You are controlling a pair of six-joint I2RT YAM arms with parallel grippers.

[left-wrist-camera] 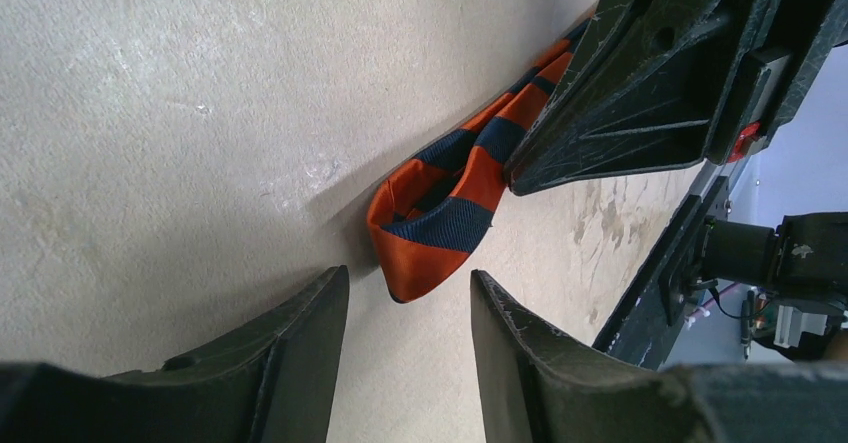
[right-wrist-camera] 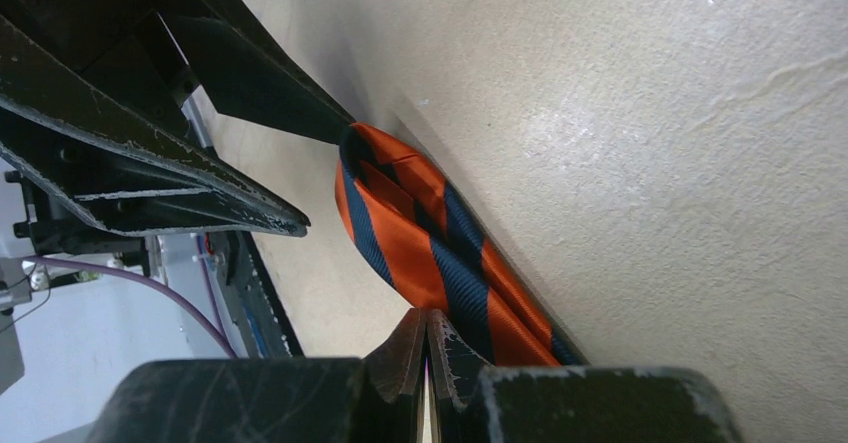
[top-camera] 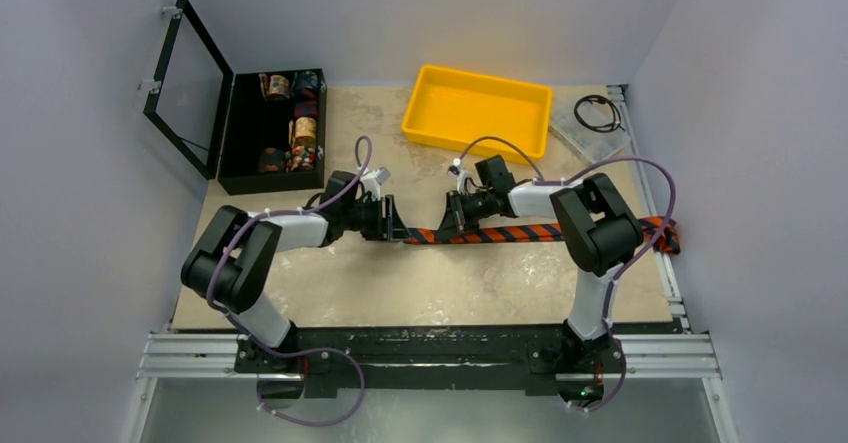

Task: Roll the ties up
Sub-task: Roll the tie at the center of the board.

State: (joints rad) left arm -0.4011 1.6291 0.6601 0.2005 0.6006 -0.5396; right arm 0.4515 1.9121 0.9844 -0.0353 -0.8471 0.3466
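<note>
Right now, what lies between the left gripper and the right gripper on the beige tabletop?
Only the folded end of the long orange-and-navy striped fabric necktie, lying on the tabletop. The left wrist view shows it clearest.

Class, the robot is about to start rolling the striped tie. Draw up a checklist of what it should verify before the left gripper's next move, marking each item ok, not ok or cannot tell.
1. Folded end of the tie reaches in between the fingertips of the left gripper: ok.
2. Left gripper jaws apart, with a gap to the fabric on both sides: ok.
3. Right gripper shut at the tie's edge: ok.
4. Right gripper actually pinching fabric: cannot tell.
5. Tie lies straight along the table where it is visible: ok.
6. Yellow tray stands apart from both arms: ok.
</note>
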